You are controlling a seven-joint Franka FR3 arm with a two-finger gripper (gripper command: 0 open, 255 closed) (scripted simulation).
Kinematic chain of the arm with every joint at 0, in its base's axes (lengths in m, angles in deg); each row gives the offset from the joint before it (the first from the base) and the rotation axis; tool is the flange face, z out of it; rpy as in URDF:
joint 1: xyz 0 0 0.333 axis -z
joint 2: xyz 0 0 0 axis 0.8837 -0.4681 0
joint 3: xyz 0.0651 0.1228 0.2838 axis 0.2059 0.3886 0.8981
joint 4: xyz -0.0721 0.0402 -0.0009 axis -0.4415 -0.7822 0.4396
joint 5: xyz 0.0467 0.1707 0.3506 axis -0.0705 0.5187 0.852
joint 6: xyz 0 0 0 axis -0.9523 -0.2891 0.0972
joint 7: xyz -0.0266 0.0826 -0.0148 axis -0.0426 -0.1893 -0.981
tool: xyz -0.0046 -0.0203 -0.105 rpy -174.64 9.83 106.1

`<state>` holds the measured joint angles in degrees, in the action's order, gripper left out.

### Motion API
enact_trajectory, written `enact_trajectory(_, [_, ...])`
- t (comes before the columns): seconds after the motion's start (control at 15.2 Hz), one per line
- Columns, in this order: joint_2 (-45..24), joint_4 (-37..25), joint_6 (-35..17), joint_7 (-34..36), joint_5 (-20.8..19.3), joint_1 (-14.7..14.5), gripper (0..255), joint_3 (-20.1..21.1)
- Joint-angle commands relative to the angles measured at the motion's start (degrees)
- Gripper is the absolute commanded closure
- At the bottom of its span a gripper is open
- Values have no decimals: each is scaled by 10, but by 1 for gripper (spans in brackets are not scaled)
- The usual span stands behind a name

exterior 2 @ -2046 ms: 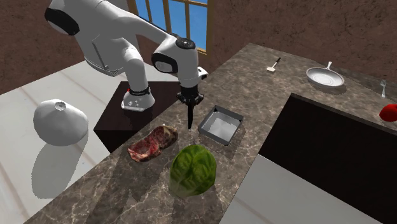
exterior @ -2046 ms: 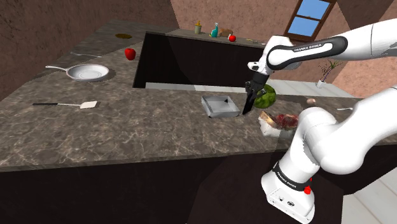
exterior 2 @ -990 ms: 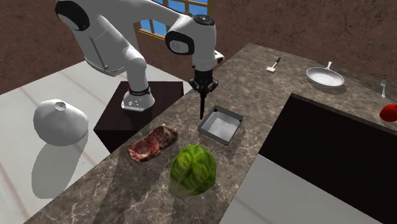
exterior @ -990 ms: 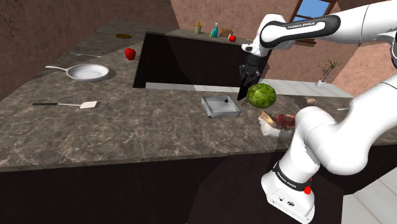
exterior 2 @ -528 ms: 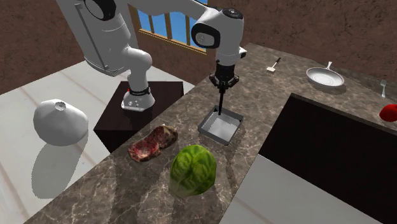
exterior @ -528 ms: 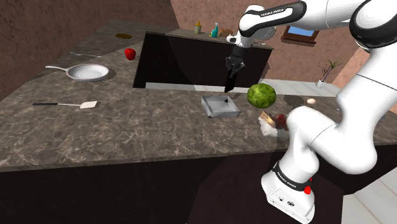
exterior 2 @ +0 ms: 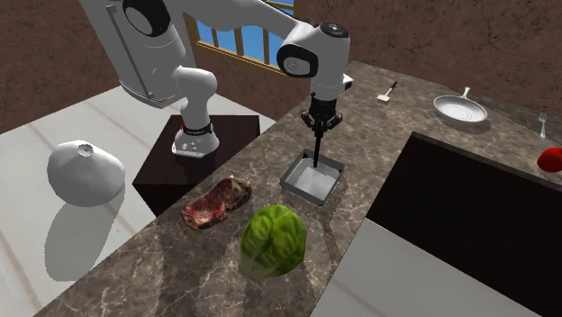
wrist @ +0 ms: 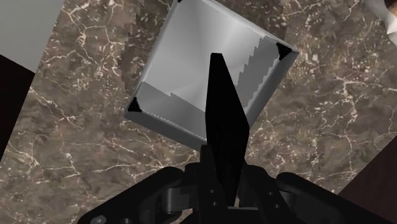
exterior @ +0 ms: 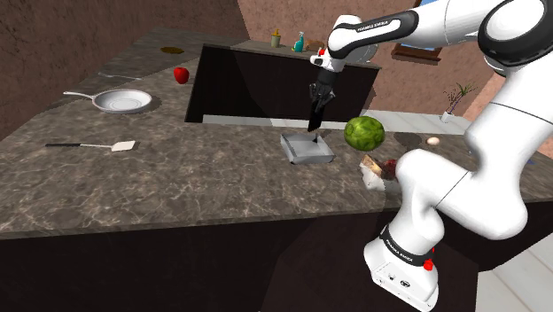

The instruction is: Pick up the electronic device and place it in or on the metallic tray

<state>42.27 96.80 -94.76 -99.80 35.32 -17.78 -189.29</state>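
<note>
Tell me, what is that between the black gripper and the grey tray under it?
A thin black slab, the electronic device, clasped in the gripper and hanging edge-down over the tray. The wrist view shows it most plainly.

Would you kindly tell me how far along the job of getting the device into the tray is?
Pickup looks done: the end effector is shut on the thin black slab-shaped device. In hand: the device hangs above the square grey metal tray. Left: lowering it and releasing it there.
</note>
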Motion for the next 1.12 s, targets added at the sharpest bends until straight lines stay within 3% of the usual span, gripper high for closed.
enact_trajectory(0.0, [9,9,-14,6,-10,-14,255,-14])
enact_trajectory(0.79, [67,52,-93,46,-80,-92,255,-100])
enact_trajectory(1.06, [67,52,-93,46,-80,-92,255,-100])
